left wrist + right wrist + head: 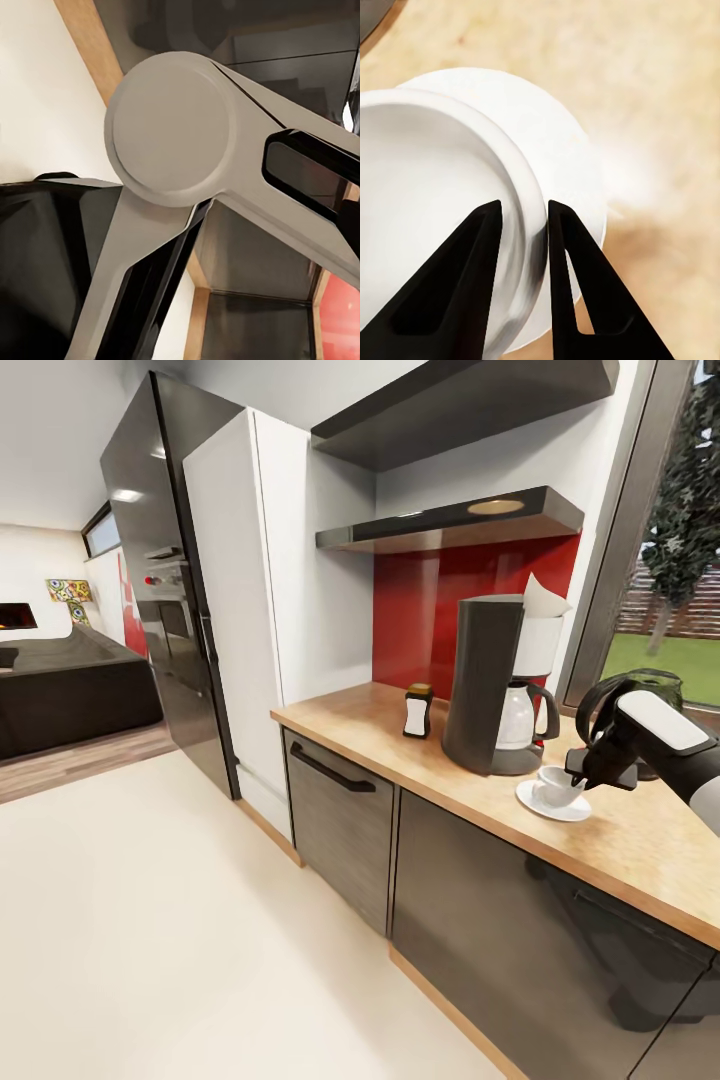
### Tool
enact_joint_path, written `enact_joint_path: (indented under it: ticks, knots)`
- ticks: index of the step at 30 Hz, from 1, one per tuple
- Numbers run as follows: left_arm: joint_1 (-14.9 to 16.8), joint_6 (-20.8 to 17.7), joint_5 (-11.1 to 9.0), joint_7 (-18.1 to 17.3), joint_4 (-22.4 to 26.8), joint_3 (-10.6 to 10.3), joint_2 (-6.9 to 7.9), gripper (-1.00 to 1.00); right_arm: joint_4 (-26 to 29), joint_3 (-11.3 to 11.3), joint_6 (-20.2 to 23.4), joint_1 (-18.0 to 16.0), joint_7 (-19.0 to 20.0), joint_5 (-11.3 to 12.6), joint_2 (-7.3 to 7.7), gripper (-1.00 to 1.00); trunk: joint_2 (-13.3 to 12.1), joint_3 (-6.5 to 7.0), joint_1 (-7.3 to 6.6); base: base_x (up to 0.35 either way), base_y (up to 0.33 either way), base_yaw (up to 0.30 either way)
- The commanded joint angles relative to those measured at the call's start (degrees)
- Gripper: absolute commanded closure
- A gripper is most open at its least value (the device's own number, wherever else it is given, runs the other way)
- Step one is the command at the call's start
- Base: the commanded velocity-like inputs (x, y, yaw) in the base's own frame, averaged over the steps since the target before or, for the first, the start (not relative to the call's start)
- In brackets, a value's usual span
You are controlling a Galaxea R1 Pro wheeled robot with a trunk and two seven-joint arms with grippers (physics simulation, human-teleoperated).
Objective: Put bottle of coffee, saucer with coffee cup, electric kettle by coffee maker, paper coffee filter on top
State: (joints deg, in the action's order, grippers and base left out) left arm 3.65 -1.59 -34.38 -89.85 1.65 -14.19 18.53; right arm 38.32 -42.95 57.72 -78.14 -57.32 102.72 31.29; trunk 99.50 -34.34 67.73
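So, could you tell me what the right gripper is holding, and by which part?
The right gripper pinches the coffee cup by its rim wall.

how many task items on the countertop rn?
6: bottle left of the coffee maker, filter on its top, cup on saucer in front-right, right gripper straddling the cup's rim, kettle partly hidden behind the right arm.
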Motion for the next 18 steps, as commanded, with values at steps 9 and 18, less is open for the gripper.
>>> enact_joint_path:
  ticks: [9, 18]
  knots:
    - [0.05, -0.17, -0.43, -0.15, 0.02, -0.49, 0.02, -1.00, 0.09, -0.38, 0.21, 0.00, -0.42, 0.63, 0.08, 1.00, 0.02, -0.09, 0.01, 0.000, 0.000, 0.000]
    - [0.05, -0.17, -0.43, -0.15, 0.02, -0.49, 0.02, -1.00, 0.09, -0.38, 0.22, 0.00, -0.42, 0.63, 0.09, -1.00, 0.02, -0.09, 0.01, 0.000, 0.000, 0.000]
